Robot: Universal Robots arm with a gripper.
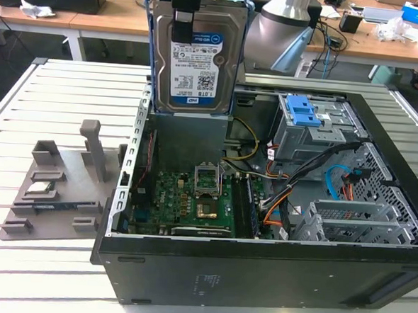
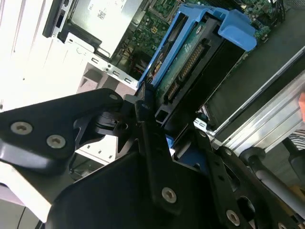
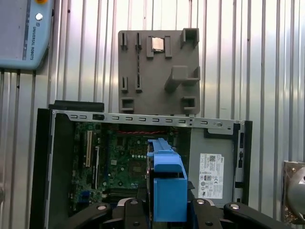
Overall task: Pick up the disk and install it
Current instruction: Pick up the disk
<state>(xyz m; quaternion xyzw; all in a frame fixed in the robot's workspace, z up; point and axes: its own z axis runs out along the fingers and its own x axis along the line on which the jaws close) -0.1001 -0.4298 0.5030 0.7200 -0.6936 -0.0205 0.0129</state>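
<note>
The disk (image 1: 197, 56), a silver hard drive with a white-and-blue label and a blue carrier frame, hangs upright in the air above the back of the open computer case (image 1: 258, 273). My gripper (image 1: 186, 17) is shut on its top edge. In the second wrist view the black fingers (image 2: 143, 109) clamp the disk (image 2: 190, 57) at its connector end. In the first wrist view the disk's blue frame (image 3: 167, 186) sits between the gripper (image 3: 167, 212) arms, over the motherboard (image 3: 119, 162).
A drive cage with a blue latch (image 1: 307, 113) stands at the case's front, on the exterior view's right. A grey power-supply box (image 3: 212, 174) fills one case corner. A grey parts fixture (image 1: 58, 183) lies on the slatted table (image 1: 57, 83) beside the case. A pendant (image 3: 24, 33) rests on the table.
</note>
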